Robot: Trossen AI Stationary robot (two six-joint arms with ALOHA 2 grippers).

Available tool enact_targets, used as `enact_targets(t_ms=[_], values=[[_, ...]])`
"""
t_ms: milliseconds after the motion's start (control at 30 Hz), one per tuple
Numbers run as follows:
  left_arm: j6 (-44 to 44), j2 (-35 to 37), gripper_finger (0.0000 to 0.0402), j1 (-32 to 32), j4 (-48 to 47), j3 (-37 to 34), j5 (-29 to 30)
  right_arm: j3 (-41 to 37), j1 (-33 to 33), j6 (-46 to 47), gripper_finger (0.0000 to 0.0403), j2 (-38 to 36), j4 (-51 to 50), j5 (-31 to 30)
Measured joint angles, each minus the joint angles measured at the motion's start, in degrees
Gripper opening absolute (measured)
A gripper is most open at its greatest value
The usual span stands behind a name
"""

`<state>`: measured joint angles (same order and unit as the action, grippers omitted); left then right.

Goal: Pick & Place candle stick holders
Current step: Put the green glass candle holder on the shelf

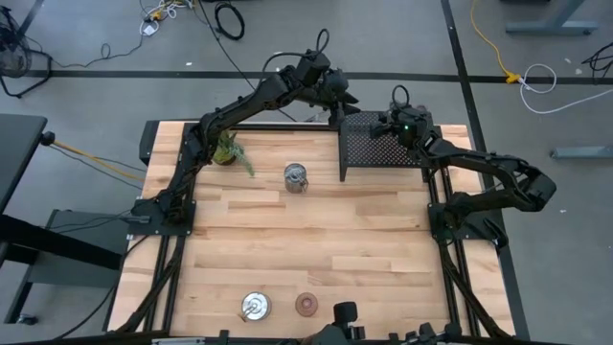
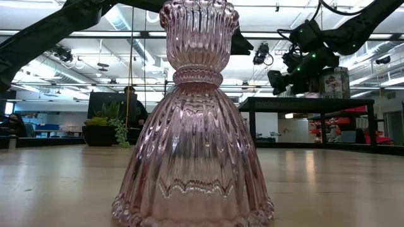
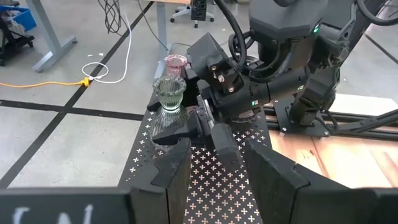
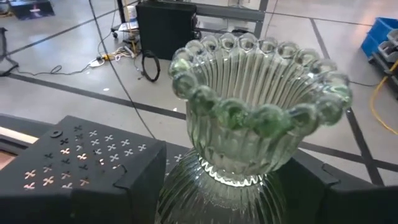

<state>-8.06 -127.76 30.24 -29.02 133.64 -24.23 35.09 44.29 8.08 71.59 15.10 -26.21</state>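
A pale green ribbed glass candle stick holder stands upright between the fingers of my right gripper, over the far left corner of a black perforated shelf. It also shows in the left wrist view, with a pink holder just behind it. My left gripper hovers open above the shelf, facing my right gripper, with nothing between its fingers. A clear holder stands mid-table. A silver one and a pink one stand at the near edge. My right gripper pinches the green holder's ribbed lower body, below the narrow waist, one finger on each side. The fingers come nearly level, tipped a little down, from the table's right side. The holder stays upright, cup uppermost; whether its foot rests on the shelf, I cannot tell.
A small potted green plant stands at the far left of the wooden table. The black shelf takes up the far right. Cables lie on the floor beyond the far edge.
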Motion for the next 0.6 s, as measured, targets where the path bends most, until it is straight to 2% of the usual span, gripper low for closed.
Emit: enact_targets(t_ms=[600], values=[[-0.14, -0.02, 0.0153, -0.11, 0.08, 0.0, -0.01, 0.0, -0.11, 0.94, 0.0257, 0.0, 2.04, -1.26]])
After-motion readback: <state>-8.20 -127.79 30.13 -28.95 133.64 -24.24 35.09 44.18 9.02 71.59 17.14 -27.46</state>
